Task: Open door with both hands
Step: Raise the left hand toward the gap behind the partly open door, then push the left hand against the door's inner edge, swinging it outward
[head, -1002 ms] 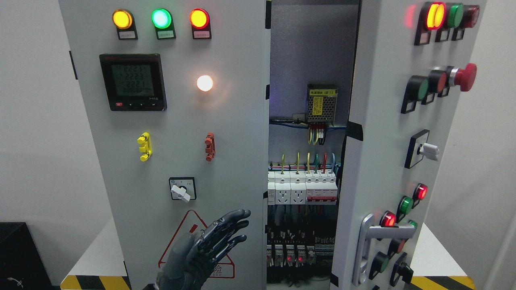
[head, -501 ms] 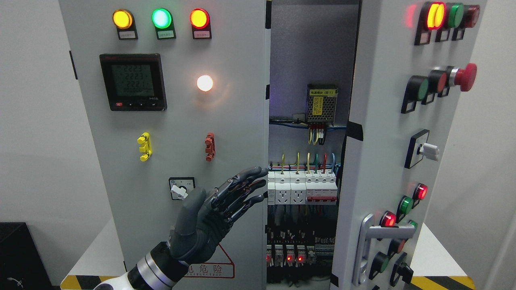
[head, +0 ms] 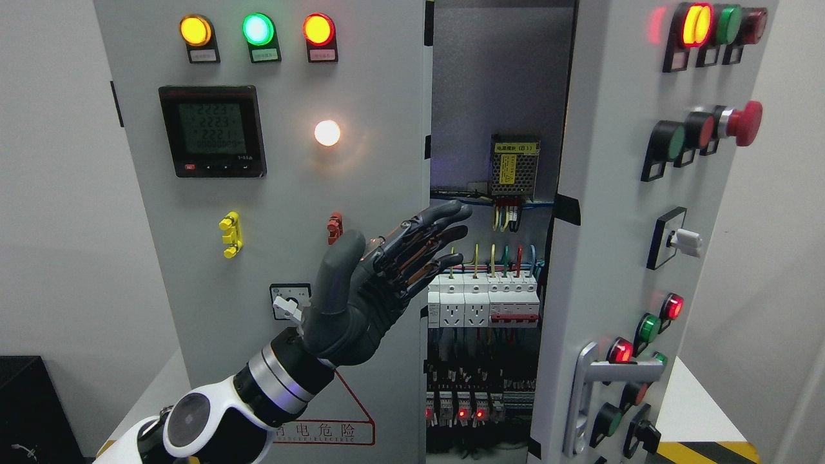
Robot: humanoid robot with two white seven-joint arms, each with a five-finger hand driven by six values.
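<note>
A grey electrical cabinet fills the head view. Its left door (head: 290,193) faces me with lamps, a meter and switches, and looks shut or nearly so. Its right door (head: 612,245) stands swung outward, showing the interior wiring and breakers (head: 483,303). My left hand (head: 387,270) is raised in front of the left door's right edge, fingers spread and extended, fingertips (head: 459,209) reaching across the gap; it holds nothing. The right door's silver handle (head: 590,399) is at the lower right. My right hand is out of view.
The cabinet stands on a white surface (head: 696,406) with yellow-black hazard tape at its front edge. A red emergency button (head: 744,122) and other knobs stick out from the right door. A black box (head: 29,412) sits at the lower left.
My left hand has risen from the lower part of the left door up and to the right, so its fingertips now pass the door's right edge. The doors have not moved.
</note>
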